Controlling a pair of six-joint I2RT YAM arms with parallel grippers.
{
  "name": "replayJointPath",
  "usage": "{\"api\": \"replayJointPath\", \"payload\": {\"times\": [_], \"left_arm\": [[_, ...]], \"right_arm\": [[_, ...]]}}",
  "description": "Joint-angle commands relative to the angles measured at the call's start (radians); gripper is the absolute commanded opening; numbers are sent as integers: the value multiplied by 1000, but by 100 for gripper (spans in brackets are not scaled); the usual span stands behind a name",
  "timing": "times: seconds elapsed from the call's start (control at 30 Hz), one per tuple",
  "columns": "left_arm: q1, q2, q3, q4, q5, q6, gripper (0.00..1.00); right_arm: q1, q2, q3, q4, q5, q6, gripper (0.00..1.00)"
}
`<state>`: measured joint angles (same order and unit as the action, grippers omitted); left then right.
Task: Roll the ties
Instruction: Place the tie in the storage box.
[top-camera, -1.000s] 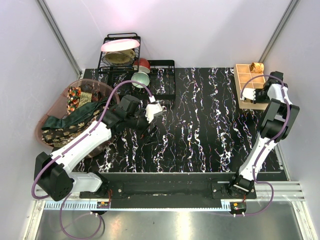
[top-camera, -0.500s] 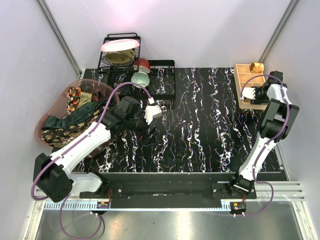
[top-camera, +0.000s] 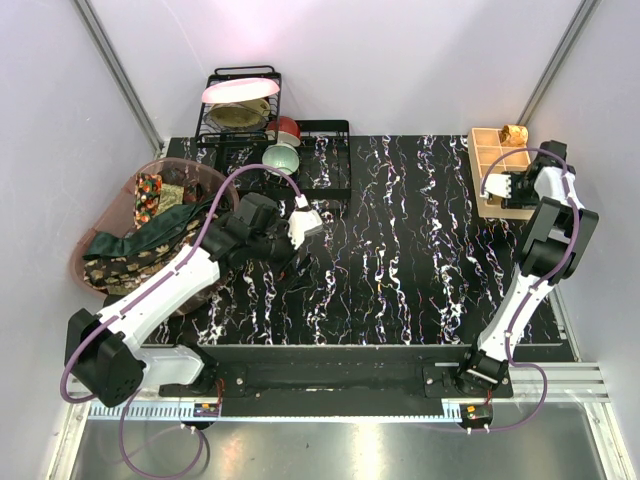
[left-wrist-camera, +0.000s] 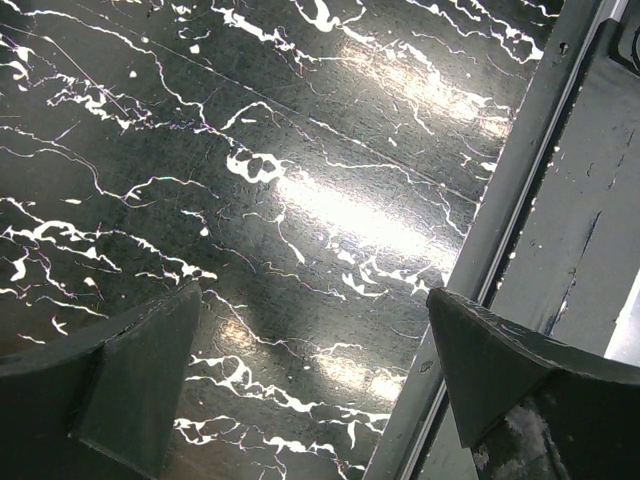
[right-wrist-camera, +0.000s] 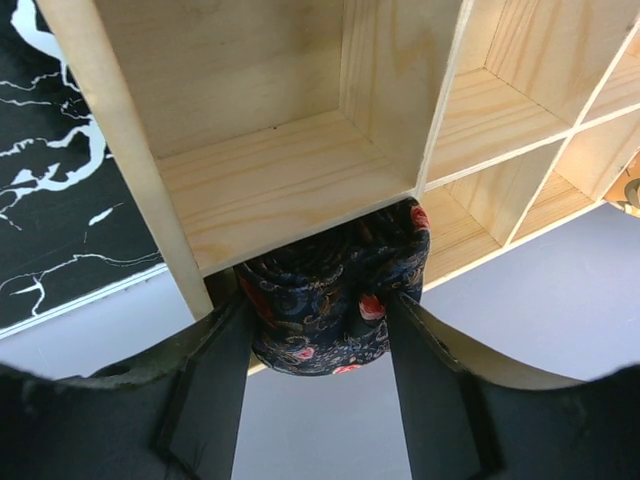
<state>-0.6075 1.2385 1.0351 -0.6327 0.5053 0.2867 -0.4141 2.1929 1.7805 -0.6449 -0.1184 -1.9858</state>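
Right gripper at wooden tray, jaws part-open either side of rolled dark tie with red pattern. The roll sits in an edge cell of the tray. Can't tell if it is pinched or just flanked. Left gripper well left of tray, over black marbled table, jaws wide, nothing between them. Loose ties heaped in pink basket, far left of tray.
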Motion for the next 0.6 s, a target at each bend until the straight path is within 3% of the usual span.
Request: {"api": "replayJointPath", "payload": {"times": [0.0, 0.57], "left_arm": [[8, -34, -20, 44, 35, -9, 99], [11, -36, -21, 51, 36, -9, 99]], "right_arm": [[-6, -53, 66, -19, -30, -594, 61], [-22, -76, 100, -96, -43, -631, 64]]}}
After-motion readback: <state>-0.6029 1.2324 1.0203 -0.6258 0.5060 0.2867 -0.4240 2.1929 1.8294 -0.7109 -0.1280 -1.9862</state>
